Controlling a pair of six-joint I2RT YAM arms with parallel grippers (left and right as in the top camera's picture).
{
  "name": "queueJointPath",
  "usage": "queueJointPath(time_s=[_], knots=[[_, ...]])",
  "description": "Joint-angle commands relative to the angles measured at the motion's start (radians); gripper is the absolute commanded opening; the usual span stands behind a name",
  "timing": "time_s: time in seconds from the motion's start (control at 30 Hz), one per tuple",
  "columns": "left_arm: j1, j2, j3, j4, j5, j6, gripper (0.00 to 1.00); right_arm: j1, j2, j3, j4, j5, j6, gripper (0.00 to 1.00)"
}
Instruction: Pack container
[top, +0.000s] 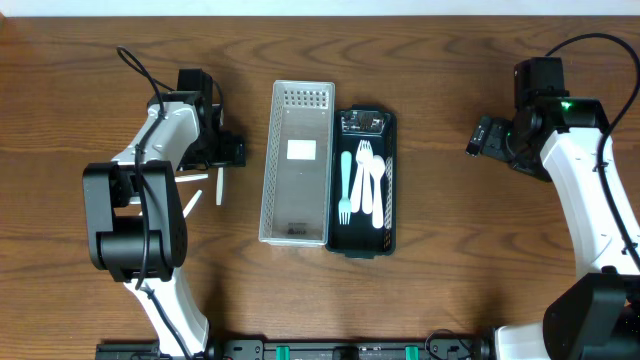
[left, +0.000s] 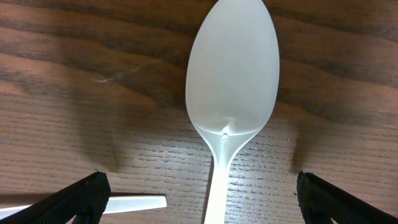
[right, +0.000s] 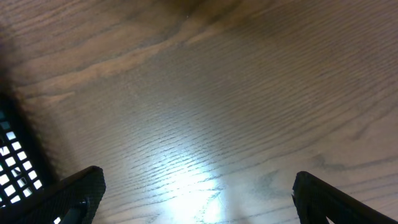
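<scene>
A white plastic spoon (left: 233, 74) lies flat on the wood, its handle running down between my left gripper's (left: 199, 190) open jaws. In the overhead view this gripper (top: 226, 152) hangs low over loose white utensils (top: 220, 186) left of the containers. A black tray (top: 391, 180) at the table's middle holds a teal fork (top: 345, 186) and several white utensils (top: 366, 182). A grey slotted basket (top: 297, 160) lies against its left side. My right gripper (top: 479, 137) is open and empty over bare wood (right: 199, 186), right of the tray.
Several more white utensil pieces (top: 192, 190) lie left of the spoon; the end of one shows in the left wrist view (left: 134, 202). Black mesh (right: 9, 155) shows at the left edge of the right wrist view. Both arms' bases stand at the front corners.
</scene>
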Motion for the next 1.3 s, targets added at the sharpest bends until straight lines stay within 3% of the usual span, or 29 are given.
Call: queueJointPath(time_s=[0.0,0.4,0.73,0.97,1.17,1.27], knots=[[0.000,0.010,0.010,-0.002,0.003,0.013,0.98,-0.003,-0.008,0.004,-0.001,-0.002,-0.014,0.99],[0.000,0.044,0.003,-0.017,0.003,-0.005,1.00,-0.003,-0.008,0.004,-0.006,-0.002,-0.014,0.99],[0.000,0.044,0.003,-0.023,0.003,-0.006,0.62,-0.003,-0.008,0.004,-0.010,-0.002,-0.014,0.99],[0.000,0.044,0.003,-0.018,0.003,-0.006,0.25,-0.003,-0.008,0.004,-0.010,-0.002,-0.014,0.99],[0.000,0.044,0.003,-0.017,0.003,-0.006,0.19,-0.003,-0.008,0.004,-0.010,-0.002,-0.014,0.99],[0.000,0.044,0.003,-0.018,0.003,-0.006,0.09,-0.003,-0.008,0.004,-0.010,-0.002,-0.014,0.99]])
